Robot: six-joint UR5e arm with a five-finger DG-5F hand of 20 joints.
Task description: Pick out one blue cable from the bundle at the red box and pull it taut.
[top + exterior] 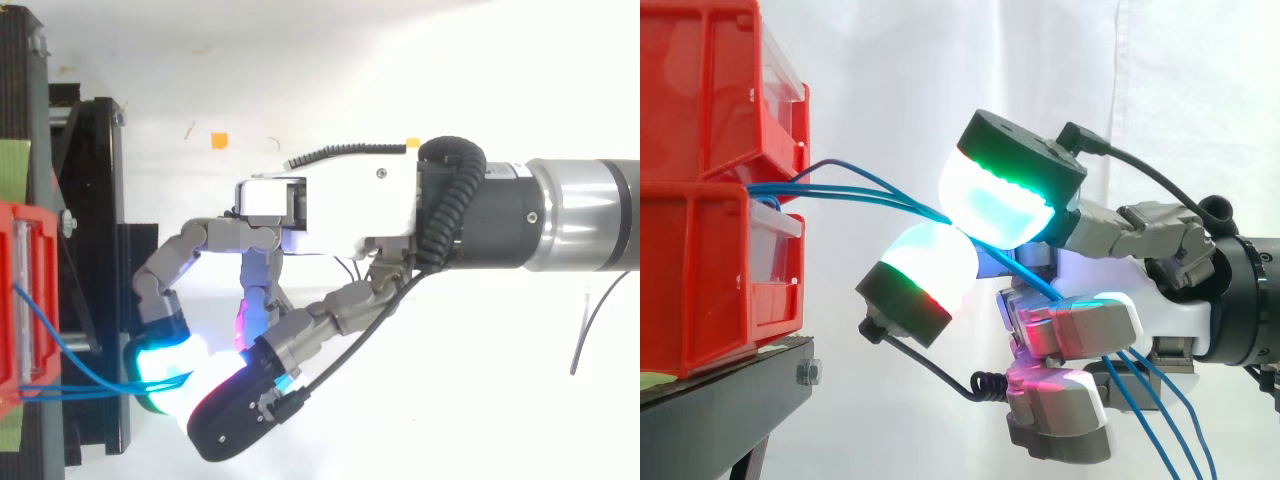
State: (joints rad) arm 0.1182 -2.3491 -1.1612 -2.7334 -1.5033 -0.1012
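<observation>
Pinching: the hand (pixel 1175 305) has its glowing pads (pixel 995 205) pressed together on the blue cables (pixel 865 182) — how many are caught, I cannot tell.
Cables: leaving the gap between the stacked red bins (pixel 700 90) at left, running right to the pinch, slightly bowed, then hanging down at lower right.
Stand: black stand (pixel 725 395) under the bins.

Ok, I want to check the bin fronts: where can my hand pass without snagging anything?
Free: above the thin blue cables, between the stacked red plastic bins and the robot hand. Crowded: at its glowing pads pinching the cables.
</observation>
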